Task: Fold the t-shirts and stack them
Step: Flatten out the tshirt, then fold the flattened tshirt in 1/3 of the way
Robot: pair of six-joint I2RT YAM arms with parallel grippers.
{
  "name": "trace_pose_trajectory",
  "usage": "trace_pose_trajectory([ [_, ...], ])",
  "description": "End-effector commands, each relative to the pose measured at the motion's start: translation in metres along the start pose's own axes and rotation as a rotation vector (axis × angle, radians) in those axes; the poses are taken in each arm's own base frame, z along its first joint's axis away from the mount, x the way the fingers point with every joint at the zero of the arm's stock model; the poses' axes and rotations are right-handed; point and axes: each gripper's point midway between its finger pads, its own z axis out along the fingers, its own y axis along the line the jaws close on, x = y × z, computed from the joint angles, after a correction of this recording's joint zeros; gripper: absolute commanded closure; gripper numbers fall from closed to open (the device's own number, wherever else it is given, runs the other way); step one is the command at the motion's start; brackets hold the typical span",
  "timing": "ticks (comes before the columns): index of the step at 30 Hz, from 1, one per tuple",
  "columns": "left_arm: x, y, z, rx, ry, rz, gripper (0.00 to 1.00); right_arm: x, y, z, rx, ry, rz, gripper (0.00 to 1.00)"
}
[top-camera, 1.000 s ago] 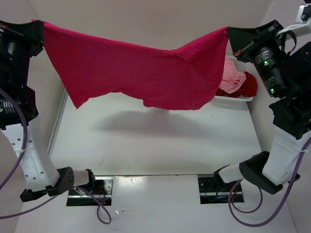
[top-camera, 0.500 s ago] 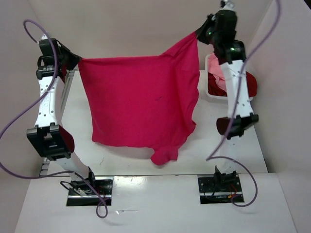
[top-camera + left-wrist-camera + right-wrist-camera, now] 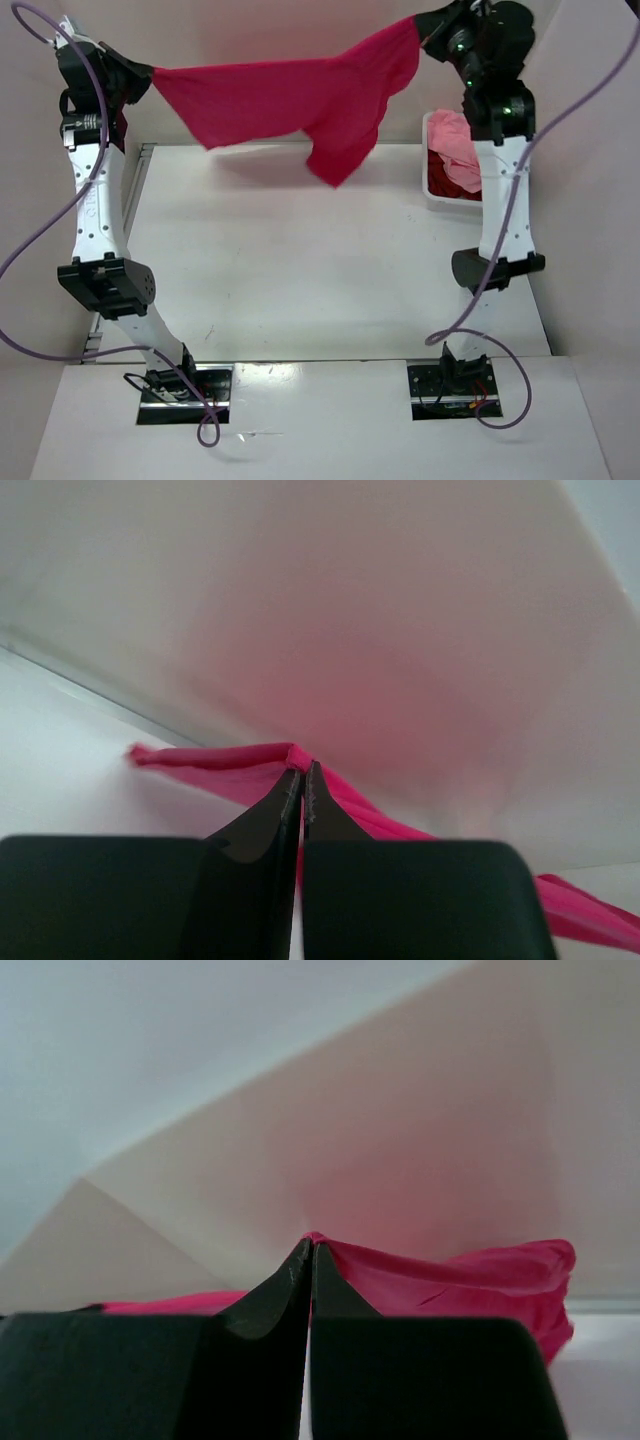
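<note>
The bright crimson-pink t-shirt (image 3: 290,100) hangs stretched in the air at the far end of the table between both arms. My left gripper (image 3: 148,72) is shut on its left corner (image 3: 292,756). My right gripper (image 3: 420,26) is shut on its right corner (image 3: 330,1248). A loose part of the shirt droops toward the middle (image 3: 345,150). The light pink t-shirt (image 3: 452,132) and the dark red t-shirt (image 3: 458,172) lie bunched in the white basket (image 3: 430,192) at the far right.
The white table top (image 3: 300,270) lies below the hanging shirt. The walls stand close behind and beside both arms. A metal rail (image 3: 135,200) runs along the table's left edge. The right arm's elbow (image 3: 497,268) hangs over the table's right side.
Both arms have swung down and back toward the far wall. The crimson-pink shirt has gone from hanging higher over the table to hanging lower, farther back.
</note>
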Motion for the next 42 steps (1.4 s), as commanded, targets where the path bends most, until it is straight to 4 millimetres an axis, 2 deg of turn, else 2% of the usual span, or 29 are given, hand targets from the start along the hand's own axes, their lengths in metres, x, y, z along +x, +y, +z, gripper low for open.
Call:
trace_pose_trajectory([
  [1,-0.041,-0.024,-0.021,0.054,-0.129,-0.001,1.0,-0.059,0.044,-0.041,-0.115,-0.148,0.004,1.0],
  [2,-0.042,-0.025,-0.02,0.064,-0.141,0.0,1.0,-0.048,0.038,-0.039,-0.099,-0.107,-0.007,1.0],
  [3,-0.032,-0.017,-0.02,0.048,-0.123,-0.002,1.0,-0.012,0.015,-0.025,-0.043,0.0,-0.013,1.0],
  [5,-0.023,-0.01,-0.02,0.055,-0.116,0.008,1.0,0.011,0.005,-0.03,-0.027,0.082,-0.022,1.0],
  [6,-0.014,-0.002,-0.02,0.043,-0.103,0.015,1.0,0.062,-0.03,-0.024,0.056,0.21,-0.02,1.0],
  [7,0.011,0.017,-0.022,0.01,-0.051,0.009,1.0,0.072,-0.037,-0.025,0.058,0.214,-0.02,1.0],
  [8,0.02,0.026,-0.024,0.001,-0.04,0.02,1.0,0.065,-0.036,-0.046,0.057,0.195,-0.022,1.0],
  [9,0.026,0.029,-0.033,-0.001,-0.038,0.02,1.0,0.118,-0.071,-0.051,0.13,0.308,-0.009,1.0],
  [10,0.04,0.041,-0.035,-0.021,-0.015,0.026,1.0,0.137,-0.084,-0.059,0.159,0.352,-0.004,1.0],
  [11,0.072,0.07,-0.033,-0.071,0.045,0.029,1.0,0.146,-0.093,-0.073,0.186,0.37,-0.016,1.0],
  [12,0.082,0.074,-0.041,-0.066,0.062,0.027,1.0,0.197,-0.126,-0.088,0.257,0.479,-0.005,1.0],
  [13,0.095,0.085,-0.044,-0.084,0.084,0.024,1.0,0.217,-0.139,-0.099,0.283,0.52,-0.001,1.0],
  [14,0.124,0.106,-0.052,-0.116,0.139,0.016,1.0,0.255,-0.162,-0.121,0.336,0.596,0.016,1.0],
  [16,0.148,0.126,-0.062,-0.148,0.178,0.01,1.0,0.29,-0.179,-0.142,0.374,0.665,0.058,1.0],
  [17,0.159,0.139,-0.067,-0.181,0.192,0.018,1.0,0.32,-0.196,-0.163,0.413,0.744,0.072,1.0],
  [18,0.166,0.147,-0.075,-0.199,0.198,0.03,1.0,0.331,-0.197,-0.173,0.417,0.773,0.098,1.0],
  [19,0.192,0.169,-0.084,-0.247,0.256,0.023,1.0,0.336,-0.199,-0.181,0.433,0.782,0.117,1.0],
  [20,0.201,0.179,-0.093,-0.281,0.273,0.036,1.0,0.35,-0.207,-0.198,0.47,0.826,0.132,1.0],
  [21,0.211,0.19,-0.1,-0.313,0.297,0.035,1.0,0.349,-0.204,-0.206,0.465,0.833,0.136,1.0],
  [22,0.23,0.21,-0.113,-0.369,0.35,0.024,1.0,0.351,-0.204,-0.213,0.485,0.839,0.162,1.0],
  [23,0.238,0.216,-0.12,-0.386,0.371,0.021,1.0,0.358,-0.208,-0.227,0.51,0.873,0.167,1.0],
  [24,0.238,0.221,-0.128,-0.401,0.367,0.015,1.0,0.357,-0.203,-0.234,0.506,0.877,0.184,1.0],
  [27,0.254,0.242,-0.154,-0.482,0.403,-0.012,1.0,0.372,-0.202,-0.261,0.525,0.941,0.235,1.0],
  [30,0.27,0.256,-0.179,-0.553,0.457,-0.013,1.0,0.38,-0.19,-0.288,0.507,0.995,0.31,1.0],
  [33,0.27,0.257,-0.189,-0.578,0.469,-0.028,1.0,0.374,-0.183,-0.304,0.505,0.999,0.323,1.0],
  [36,0.27,0.259,-0.194,-0.594,0.47,-0.025,1.0,0.366,-0.176,-0.309,0.487,0.977,0.319,1.0],
  [39,0.273,0.26,-0.188,-0.582,0.47,-0.028,1.0,0.371,-0.18,-0.303,0.493,0.984,0.32,1.0],
  [40,0.279,0.266,-0.186,-0.596,0.488,-0.03,1.0,0.364,-0.177,-0.288,0.466,0.953,0.314,1.0],
  [42,0.271,0.262,-0.172,-0.583,0.467,-0.037,1.0,0.367,-0.189,-0.272,0.489,0.947,0.263,1.0],
])
